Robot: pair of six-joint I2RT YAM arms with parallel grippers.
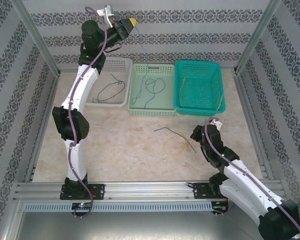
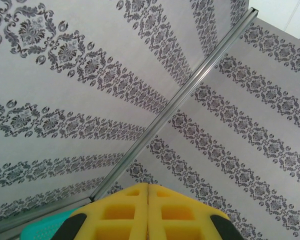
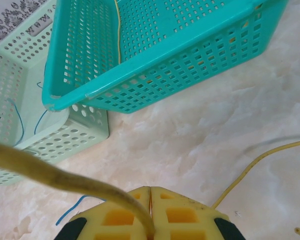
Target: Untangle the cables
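Observation:
My left gripper [image 1: 133, 23] is raised high at the back, jaws shut [image 2: 148, 185]. A thin blue cable [image 1: 141, 50] hangs from its tip down into the pale green basket [image 1: 132, 90], where it loops [image 1: 150, 87]. My right gripper [image 1: 195, 135] sits low over the table, shut [image 3: 150, 189] on a yellow cable [image 3: 50, 175] that curls beside it [image 1: 174, 147]. A dark blue cable [image 1: 176, 134] lies across that yellow loop. Another dark green cable [image 1: 109, 91] lies in the white basket [image 1: 124, 63], and a yellow one [image 1: 182, 90] in the teal basket [image 1: 200, 64].
Three baskets stand side by side at the back of the table. In the right wrist view the teal basket [image 3: 155, 85] and the pale green basket [image 3: 70, 140] are close ahead. Patterned walls and metal posts [image 1: 37, 37] ring the table.

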